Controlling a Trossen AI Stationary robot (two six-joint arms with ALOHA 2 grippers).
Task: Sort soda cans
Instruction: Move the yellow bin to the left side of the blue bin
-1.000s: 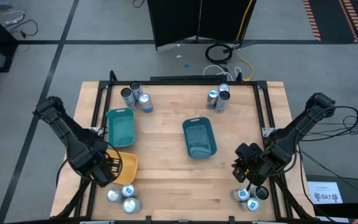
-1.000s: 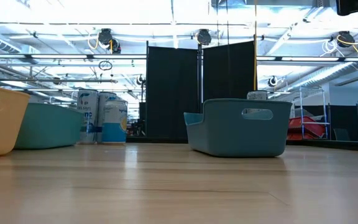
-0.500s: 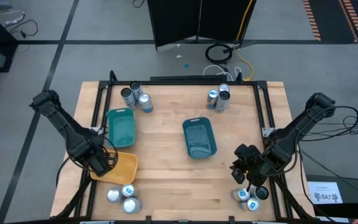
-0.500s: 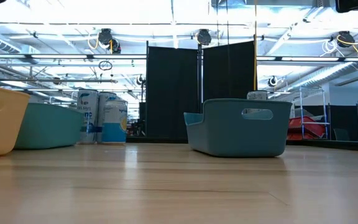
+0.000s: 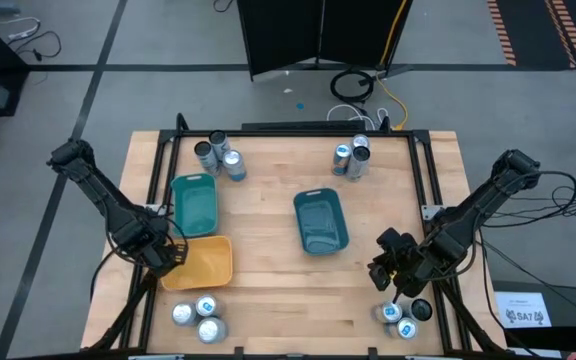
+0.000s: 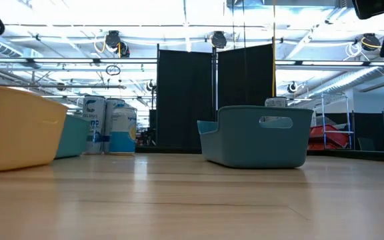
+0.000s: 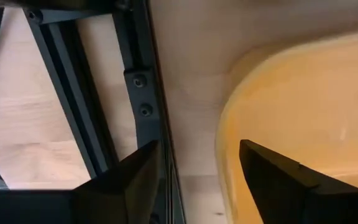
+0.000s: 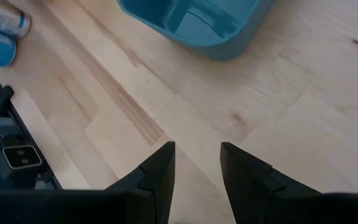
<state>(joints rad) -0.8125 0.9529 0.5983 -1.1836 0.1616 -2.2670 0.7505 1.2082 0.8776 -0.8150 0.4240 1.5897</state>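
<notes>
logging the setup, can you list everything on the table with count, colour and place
cans, far left: three, silver and dark, some blue marks
cans, far right: three, silver with blue, by far edge
cans, near left: three, silver with blue
cans, near right: about three, silver and dark, partly hidden by arm
teal trays: two, left, centre
yellow tray: one, near left
left gripper: at yellow tray's rim
right gripper: open, empty, over near right

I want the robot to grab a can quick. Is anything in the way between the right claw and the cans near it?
Nothing visible is. The right gripper hangs over bare wood, and the nearest cans stand just beside it at the table's near edge, with no tray or other thing between them.
</notes>
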